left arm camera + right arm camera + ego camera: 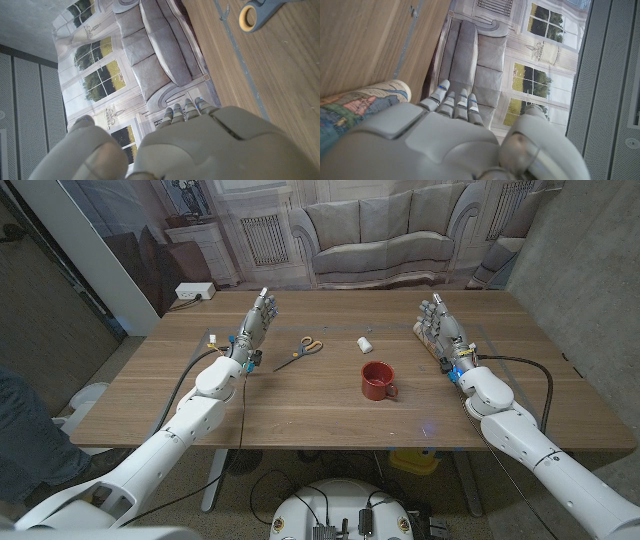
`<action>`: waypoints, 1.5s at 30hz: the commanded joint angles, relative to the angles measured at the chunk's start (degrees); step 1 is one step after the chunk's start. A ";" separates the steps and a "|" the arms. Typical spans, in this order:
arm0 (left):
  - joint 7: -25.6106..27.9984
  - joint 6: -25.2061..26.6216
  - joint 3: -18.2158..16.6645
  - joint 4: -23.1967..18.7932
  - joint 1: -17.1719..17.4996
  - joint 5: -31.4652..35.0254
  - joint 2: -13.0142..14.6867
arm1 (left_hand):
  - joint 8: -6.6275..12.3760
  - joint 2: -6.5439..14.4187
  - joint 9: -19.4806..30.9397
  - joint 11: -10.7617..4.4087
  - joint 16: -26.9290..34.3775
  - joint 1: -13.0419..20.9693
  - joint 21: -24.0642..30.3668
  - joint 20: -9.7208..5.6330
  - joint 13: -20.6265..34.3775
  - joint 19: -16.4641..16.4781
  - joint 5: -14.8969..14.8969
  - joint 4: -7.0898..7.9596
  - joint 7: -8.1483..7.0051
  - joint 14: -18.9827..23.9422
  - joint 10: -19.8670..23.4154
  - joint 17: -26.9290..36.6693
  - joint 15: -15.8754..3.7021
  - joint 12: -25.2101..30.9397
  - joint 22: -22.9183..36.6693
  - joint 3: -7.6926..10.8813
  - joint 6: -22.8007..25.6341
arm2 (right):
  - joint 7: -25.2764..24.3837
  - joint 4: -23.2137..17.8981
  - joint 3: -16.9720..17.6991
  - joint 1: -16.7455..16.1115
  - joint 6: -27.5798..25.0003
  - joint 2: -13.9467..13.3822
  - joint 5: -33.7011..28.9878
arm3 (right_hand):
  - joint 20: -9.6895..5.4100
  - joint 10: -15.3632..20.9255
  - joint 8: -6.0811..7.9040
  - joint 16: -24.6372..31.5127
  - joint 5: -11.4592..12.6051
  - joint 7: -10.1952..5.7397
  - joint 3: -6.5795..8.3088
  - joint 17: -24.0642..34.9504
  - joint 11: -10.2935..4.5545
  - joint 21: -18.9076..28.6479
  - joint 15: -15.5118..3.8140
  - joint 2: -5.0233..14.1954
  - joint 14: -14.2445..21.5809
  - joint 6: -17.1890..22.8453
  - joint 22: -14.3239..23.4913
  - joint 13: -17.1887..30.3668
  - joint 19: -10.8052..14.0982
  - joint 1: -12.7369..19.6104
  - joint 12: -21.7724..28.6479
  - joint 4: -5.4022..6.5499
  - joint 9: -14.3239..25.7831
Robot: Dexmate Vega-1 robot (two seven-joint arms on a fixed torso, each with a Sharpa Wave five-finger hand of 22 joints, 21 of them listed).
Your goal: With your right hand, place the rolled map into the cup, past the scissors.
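Map [355, 107] on table, just beside right hand's [455, 140] fingers [451, 102].

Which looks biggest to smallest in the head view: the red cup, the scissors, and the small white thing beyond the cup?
1. Scissors, the longest, though thin and flat.
2. Red cup, shorter across but bulkier; it sits nearer the camera, so its ranking against the scissors is unsure.
3. Small white object, clearly the smallest.

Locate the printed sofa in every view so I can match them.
Head view: sofa at top centre, behind the table.
Left wrist view: beyond the left hand, beside the table edge.
Right wrist view: beyond the right hand, beside the table edge.
Shared landmark: the table's far edge.
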 commanded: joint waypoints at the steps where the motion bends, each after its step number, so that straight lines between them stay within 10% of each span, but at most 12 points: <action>1: -0.48 -0.37 0.56 0.86 -1.09 0.68 -0.29 | 0.41 0.06 0.24 0.08 0.17 0.32 0.39 -0.44 0.29 -0.13 0.29 -0.11 -0.21 -0.08 0.18 0.17 -0.16 0.49 0.11 -0.16 0.28 | -0.25 -0.65 0.41 -0.67 1.87 0.07 -0.99 | -0.52 0.40 0.31 0.03 -0.32 -0.13 0.17 0.11 -0.05 -0.27 0.16 0.19 0.56 0.64 0.10 0.26 0.65 0.28 0.23 -0.20 0.15; 45: -2.85 -0.87 1.16 4.65 -2.98 0.34 -0.81 | 0.34 0.42 0.25 -0.08 0.24 0.71 0.40 -0.41 0.30 -0.14 0.23 -0.26 -0.20 0.28 0.42 0.17 -0.12 0.49 0.11 -0.54 0.52 | -10.11 -11.26 5.93 -10.05 0.24 -2.93 -7.73 | -0.46 0.77 0.11 -0.05 -0.56 -0.10 -0.10 0.18 -0.01 -1.09 0.17 0.32 1.00 0.82 0.13 0.27 1.30 0.11 0.10 -0.35 0.15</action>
